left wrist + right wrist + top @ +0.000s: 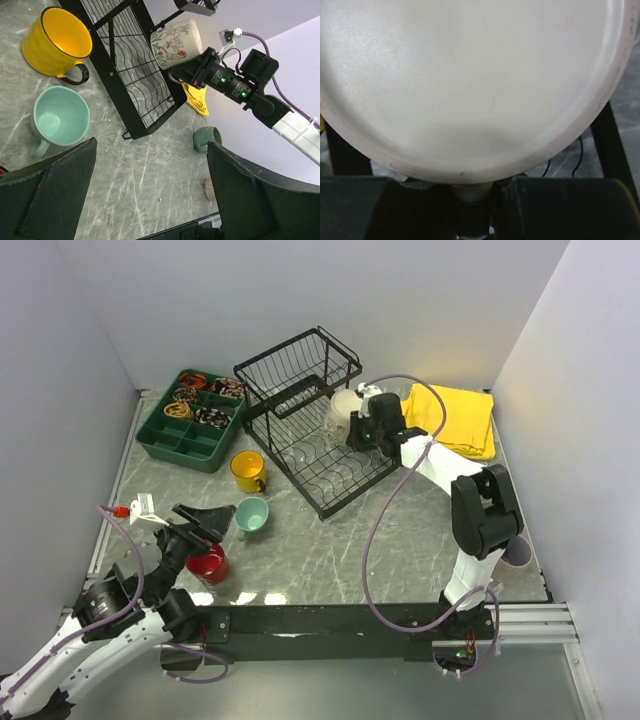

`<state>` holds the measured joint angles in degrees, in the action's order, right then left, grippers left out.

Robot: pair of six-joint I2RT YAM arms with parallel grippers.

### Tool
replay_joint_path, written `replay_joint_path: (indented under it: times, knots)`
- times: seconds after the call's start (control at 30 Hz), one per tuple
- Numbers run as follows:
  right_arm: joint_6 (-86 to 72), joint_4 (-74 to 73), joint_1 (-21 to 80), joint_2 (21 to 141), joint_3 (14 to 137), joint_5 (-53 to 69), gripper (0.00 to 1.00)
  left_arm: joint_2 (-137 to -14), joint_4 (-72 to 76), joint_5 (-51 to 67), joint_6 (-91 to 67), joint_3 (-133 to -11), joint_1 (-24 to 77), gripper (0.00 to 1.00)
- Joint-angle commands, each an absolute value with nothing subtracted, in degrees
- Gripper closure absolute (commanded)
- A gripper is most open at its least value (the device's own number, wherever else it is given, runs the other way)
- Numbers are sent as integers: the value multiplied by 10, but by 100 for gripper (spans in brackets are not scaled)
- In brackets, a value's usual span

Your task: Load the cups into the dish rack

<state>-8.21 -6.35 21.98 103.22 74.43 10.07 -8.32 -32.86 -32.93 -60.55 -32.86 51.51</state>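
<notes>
My right gripper (pixel 357 430) is shut on the handle of the cream cup (pixel 343 412), holding it upside down at a tilt over the flat slotted part of the black wire dish rack (pixel 300 370). In the right wrist view the cup's pale base (pixel 470 85) fills the frame, and its handle sits between the gripper (pixel 472 200) fingers. My left gripper (pixel 212 523) is open and empty, hovering by the red cup (pixel 208 563). The yellow cup (pixel 57 42) and teal cup (pixel 60 117) stand left of the rack (pixel 135 80). Beyond my left gripper (pixel 150 145) lie a grey-green cup (pixel 207 138) and a pale pink cup (pixel 209 189).
A green compartment tray (pixel 192 435) with small items sits at the back left. A yellow cloth (pixel 455 418) lies at the back right. White walls close in three sides. The right arm's purple cable (pixel 375 530) loops over the table.
</notes>
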Motion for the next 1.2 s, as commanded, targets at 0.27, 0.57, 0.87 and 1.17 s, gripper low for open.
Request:
replay_joint_path:
  times: [0.27,0.57,0.87,1.17]
  knots:
    - [-6,113,259,1092,835,-21,100,-87,-337,-350,-605,-355,515,4]
    - [13,99,258,1133,869,-49,99,-89,-331,-352,-606,-352,515,4]
    - [46,69,259,1157,878,-54,73,-94,-333,-352,-603,-360,515,4]
    - [56,54,250,1125,852,-44,51,-84,-325,-343,-606,-352,514,4]
